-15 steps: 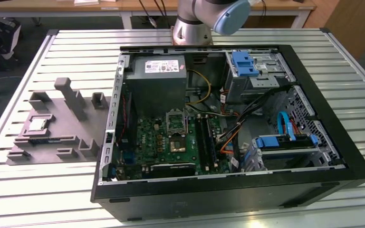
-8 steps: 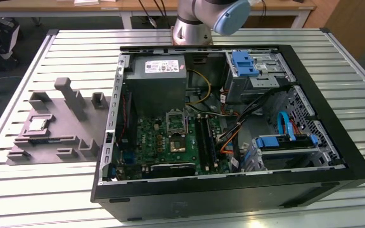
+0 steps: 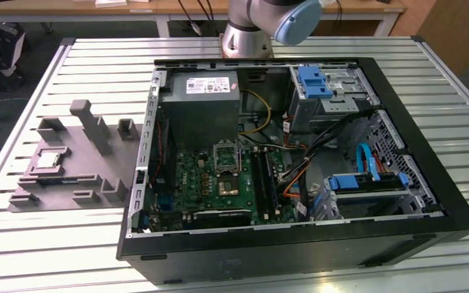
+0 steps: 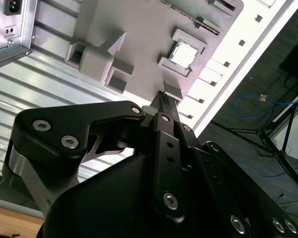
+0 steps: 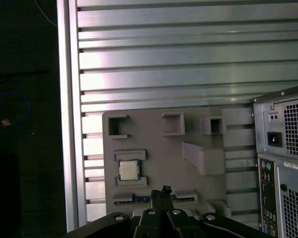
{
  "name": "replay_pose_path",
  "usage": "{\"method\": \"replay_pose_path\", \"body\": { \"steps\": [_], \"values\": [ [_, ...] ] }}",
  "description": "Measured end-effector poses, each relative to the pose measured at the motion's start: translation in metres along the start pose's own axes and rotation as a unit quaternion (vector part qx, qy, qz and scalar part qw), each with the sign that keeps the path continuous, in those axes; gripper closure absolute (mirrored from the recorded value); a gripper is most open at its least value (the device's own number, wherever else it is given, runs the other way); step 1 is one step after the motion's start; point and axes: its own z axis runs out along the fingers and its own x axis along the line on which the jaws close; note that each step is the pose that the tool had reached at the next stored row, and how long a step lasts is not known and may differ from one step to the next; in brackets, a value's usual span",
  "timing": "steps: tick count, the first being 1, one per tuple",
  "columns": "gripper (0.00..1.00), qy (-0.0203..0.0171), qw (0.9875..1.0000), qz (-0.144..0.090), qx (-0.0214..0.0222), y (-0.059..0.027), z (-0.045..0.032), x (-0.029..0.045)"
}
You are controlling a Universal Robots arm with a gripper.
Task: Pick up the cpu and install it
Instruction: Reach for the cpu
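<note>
I hold my black gripper (image 5: 162,191), fingers closed on nothing, over the grey plastic tray (image 5: 159,158). The small silvery square cpu (image 5: 129,170) lies seated just ahead of the gripper's tip, offset sideways. Descending closed and misaligned, I'd likely strike the chip or the tray blocks.

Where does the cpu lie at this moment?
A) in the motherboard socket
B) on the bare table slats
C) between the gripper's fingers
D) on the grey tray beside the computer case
D: the cpu rests on the grey tray, between two of its blocks, outside the computer case.
</note>
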Motion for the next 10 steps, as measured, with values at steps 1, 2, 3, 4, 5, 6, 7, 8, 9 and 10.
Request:
{"method": "replay_pose_path", "body": {
  "steps": [1,2,3,4,5,6,7,8,9,10],
  "values": [
    [0.89,0.0000,1.0000,0.000,0.0000,0.0000,0.0000,0.0003],
    [0.89,0.0000,1.0000,0.000,0.0000,-0.0001,0.0000,0.0008],
    [0.89,0.0000,1.0000,0.000,0.0000,-0.0001,0.0000,0.0016],
    [0.89,0.0000,1.0000,0.000,0.0000,-0.0002,0.0000,0.0028],
    [0.89,0.0000,1.0000,0.000,0.0000,-0.0003,0.0001,0.0040],
    [0.89,0.0000,1.0000,0.000,0.0000,-0.0005,0.0001,0.0058],
    [0.89,0.0000,1.0000,0.000,0.0000,-0.0006,0.0001,0.0081],
    [0.89,0.0000,1.0000,0.000,0.0000,-0.0008,0.0002,0.0104],
    [0.89,0.0000,1.0000,0.000,0.0000,-0.0010,0.0002,0.0129],
    [0.89,0.0000,1.0000,0.000,0.0000,-0.0012,0.0002,0.0156]
  ]
}}
